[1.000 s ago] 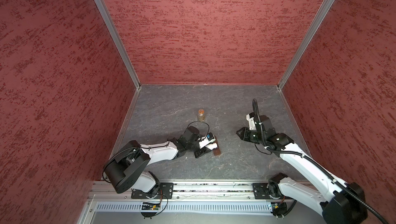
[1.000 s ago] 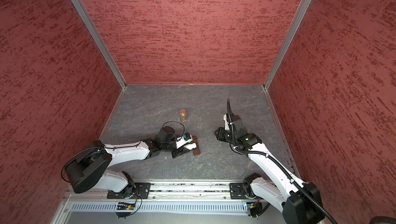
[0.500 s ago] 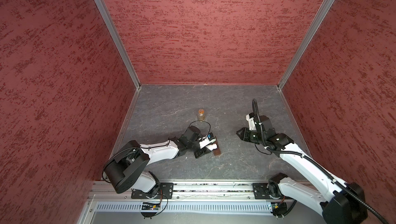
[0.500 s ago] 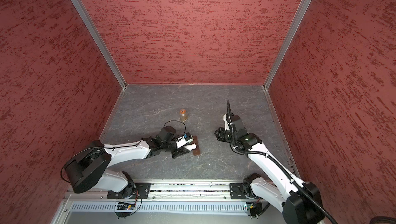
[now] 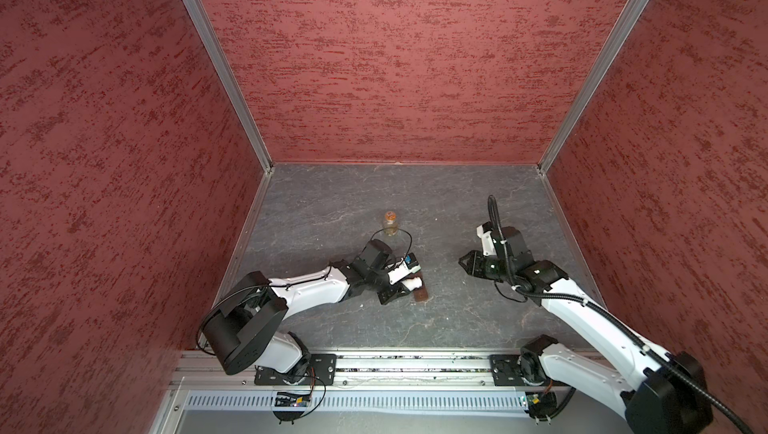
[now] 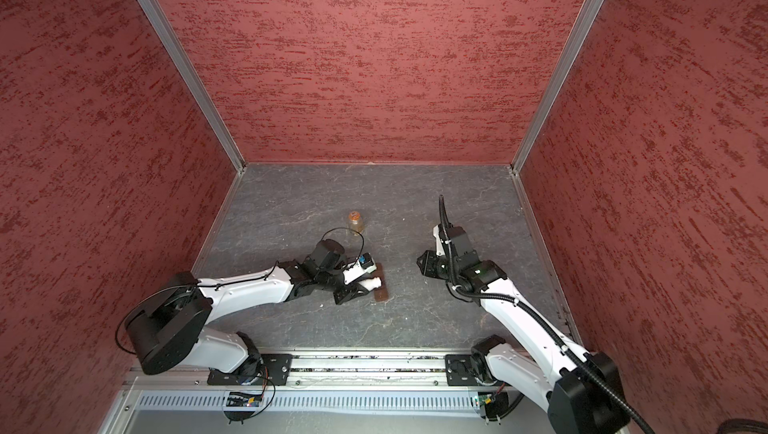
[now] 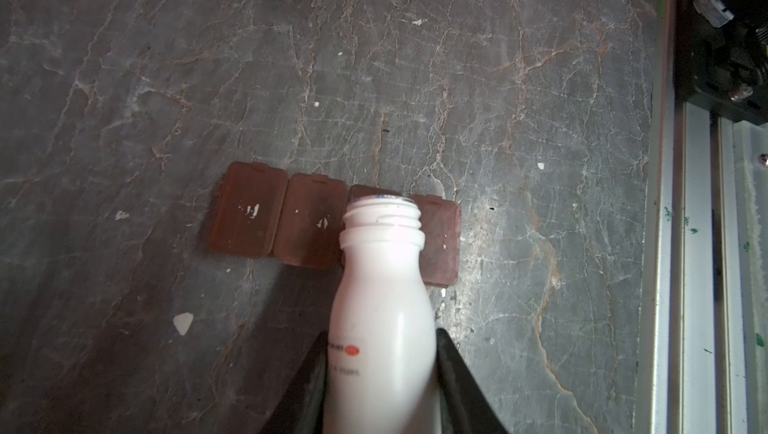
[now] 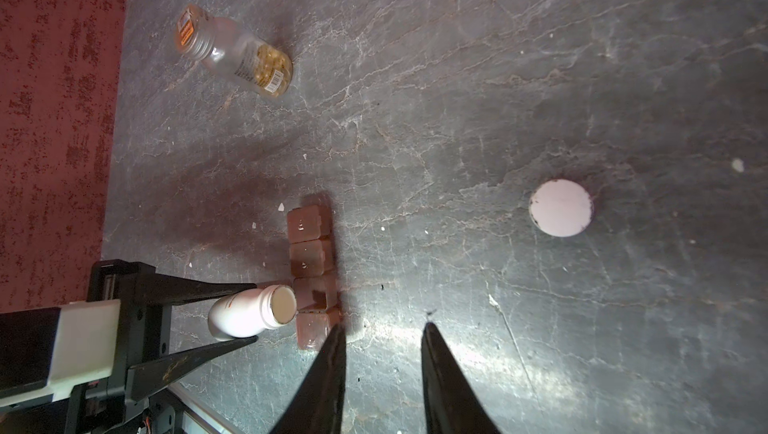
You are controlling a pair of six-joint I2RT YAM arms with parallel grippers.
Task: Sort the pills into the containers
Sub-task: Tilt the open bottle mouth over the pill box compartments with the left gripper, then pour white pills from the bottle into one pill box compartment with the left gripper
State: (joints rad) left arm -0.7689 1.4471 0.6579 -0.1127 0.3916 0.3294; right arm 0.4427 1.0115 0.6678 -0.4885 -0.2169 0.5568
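Grey stone-look tabletop [image 5: 457,211], red textured walls [image 5: 395,58] on three sides. The left gripper [image 7: 381,340] is clamped on the lower body of a white bottle [image 7: 382,311], one finger on each side. The bottle is uncapped and tipped over nearly flat. Its mouth is at the brown pill box [image 7: 249,211], which lies flat mid-table as a straight row of four cells [image 8: 309,224]. The mouth sits at the second cell from the end nearest the base rail [image 7: 698,286]; I can't tell whether it touches. Whitish marks show on the cells, and I can't tell if they are pills or worn print. A few whitish bits [image 7: 182,322] lie loose on the tabletop around the box; pills or chips, can't tell. The right gripper [image 8: 383,325] is to the right of the box and apart from it in both top views, fingers a narrow gap apart with nothing between them. A white cap [image 8: 561,207] lies flat on the table, well apart from the box. A clear bottle [image 5: 390,224] of yellow capsules stands upright behind the left gripper, lid on.
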